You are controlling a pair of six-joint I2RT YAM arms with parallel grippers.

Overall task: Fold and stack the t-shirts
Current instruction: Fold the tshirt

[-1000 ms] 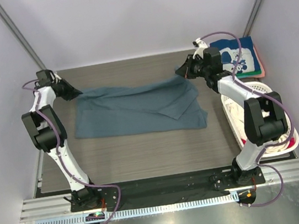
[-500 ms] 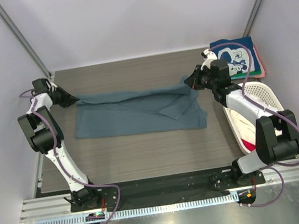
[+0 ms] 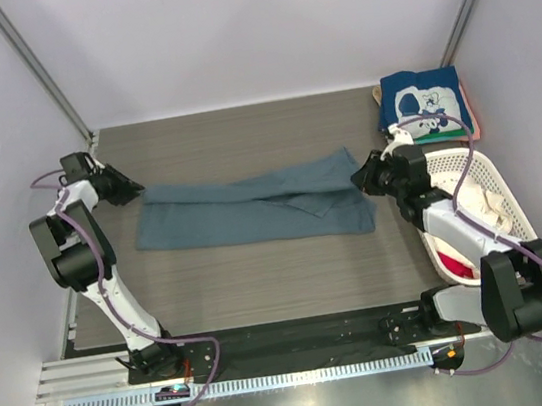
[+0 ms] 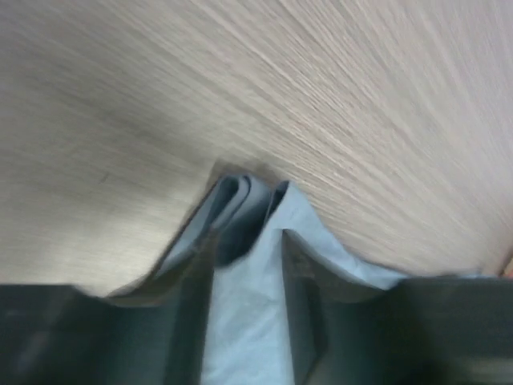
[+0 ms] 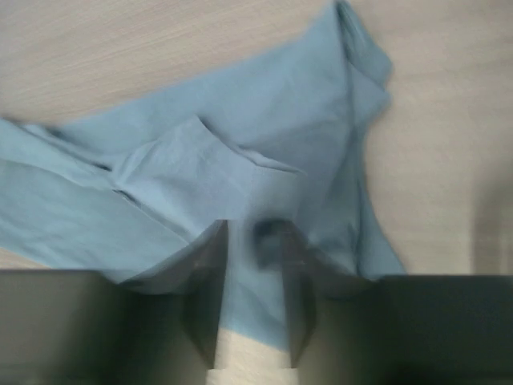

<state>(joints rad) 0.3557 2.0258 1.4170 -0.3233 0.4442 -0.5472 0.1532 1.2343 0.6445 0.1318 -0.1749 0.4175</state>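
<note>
A plain slate-blue t-shirt lies on the table as a long band folded lengthwise, running left to right. My left gripper is at its left end, opening on a bunched fold of the cloth; in the left wrist view the folded cloth sits between the fingers. My right gripper is at its right end, low over the table, with cloth between its fingers. A navy t-shirt with white print lies folded on a stack at the back right.
A white lattice basket stands at the right edge behind my right arm, with cream cloth and red cloth in it. Pink and green edges show under the navy shirt. Frame posts stand at the back corners.
Both grippers have moved toward the near side with the shirt's far edge, laying it over the near part. The shirt is now a narrower band. The right arm has swung back beside the basket.
</note>
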